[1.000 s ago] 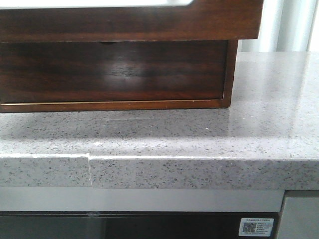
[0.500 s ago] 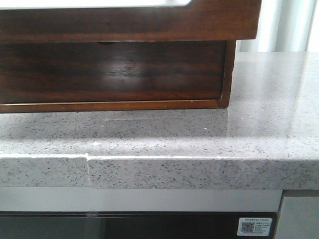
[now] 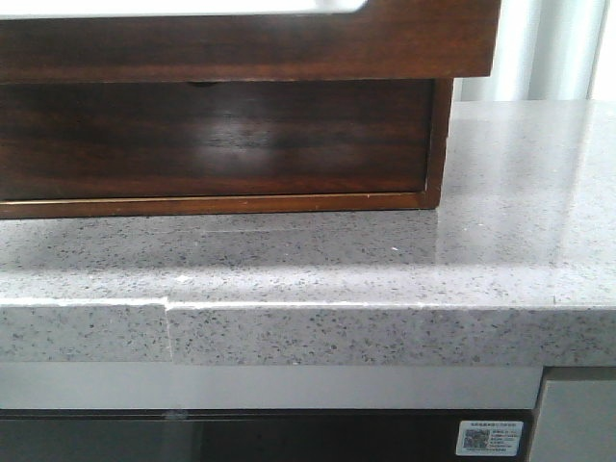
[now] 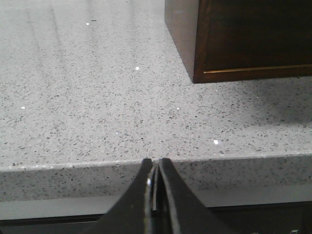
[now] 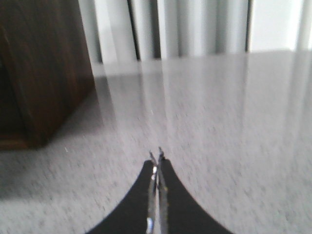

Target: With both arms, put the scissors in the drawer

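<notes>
The drawer (image 3: 241,43) is the shallow dark brown front at the top of the front view, with a rounded dip in its top edge. It juts out over the taller front below it. The scissors are not in any view. My left gripper (image 4: 155,163) is shut and empty, at the counter's front edge, left of the wooden cabinet (image 4: 243,44). My right gripper (image 5: 157,160) is shut with nothing seen between its fingers, over bare counter to the right of the cabinet (image 5: 39,73). Neither gripper shows in the front view.
The taller lower drawer front (image 3: 212,140) has a small notch in its top edge and sits closed in the cabinet frame. The grey speckled counter (image 3: 500,212) has a seam (image 3: 167,327) in its front edge. White curtains (image 5: 170,29) hang behind the counter.
The whole front view scene has slid slightly to the left. Nothing else has visibly changed.
</notes>
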Available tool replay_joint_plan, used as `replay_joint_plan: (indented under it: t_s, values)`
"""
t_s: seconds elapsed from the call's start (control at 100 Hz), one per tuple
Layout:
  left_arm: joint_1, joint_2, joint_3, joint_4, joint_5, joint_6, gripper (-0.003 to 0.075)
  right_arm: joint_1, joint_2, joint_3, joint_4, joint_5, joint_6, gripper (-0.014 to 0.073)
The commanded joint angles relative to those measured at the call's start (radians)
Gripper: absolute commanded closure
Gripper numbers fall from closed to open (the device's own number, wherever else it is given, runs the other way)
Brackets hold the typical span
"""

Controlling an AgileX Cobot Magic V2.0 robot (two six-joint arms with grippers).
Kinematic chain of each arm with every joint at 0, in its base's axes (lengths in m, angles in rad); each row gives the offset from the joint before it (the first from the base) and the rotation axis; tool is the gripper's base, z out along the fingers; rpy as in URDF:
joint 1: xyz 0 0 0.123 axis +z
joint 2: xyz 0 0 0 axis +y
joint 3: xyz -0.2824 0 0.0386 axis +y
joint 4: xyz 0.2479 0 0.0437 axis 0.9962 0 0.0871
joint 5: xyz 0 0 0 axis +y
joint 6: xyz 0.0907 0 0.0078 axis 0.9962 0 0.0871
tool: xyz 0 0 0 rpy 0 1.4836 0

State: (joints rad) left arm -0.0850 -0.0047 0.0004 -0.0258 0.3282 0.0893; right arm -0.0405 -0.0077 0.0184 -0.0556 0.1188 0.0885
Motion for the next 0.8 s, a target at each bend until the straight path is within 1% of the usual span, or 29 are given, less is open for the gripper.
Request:
replay_joint_plan:
  t_s: [0.0, 0.08, 0.16, 0.79]
  values:
    - [-0.004, -0.032, 0.025, -0.016, -0.039, -0.004, 0.0739, -0.023, 0.009, 0.008, 0.045, 0.013, -0.057, 0.0655]
    - [-0.004, -0.032, 0.025, -0.016, -0.039, -0.004, 0.0739, -0.051, -0.026, 0.008, 0.043, 0.119, -0.057, 0.0655]
    - [-0.004, -0.032, 0.025, -0.016, -0.042, -0.004, 0.0739, -0.073, -0.022, 0.008, 0.032, 0.178, -0.057, 0.0655]
    - [-0.004, -0.032, 0.025, -0.016, -0.044, -0.004, 0.0739, -0.077, -0.022, 0.008, 0.027, 0.179, -0.057, 0.0655]
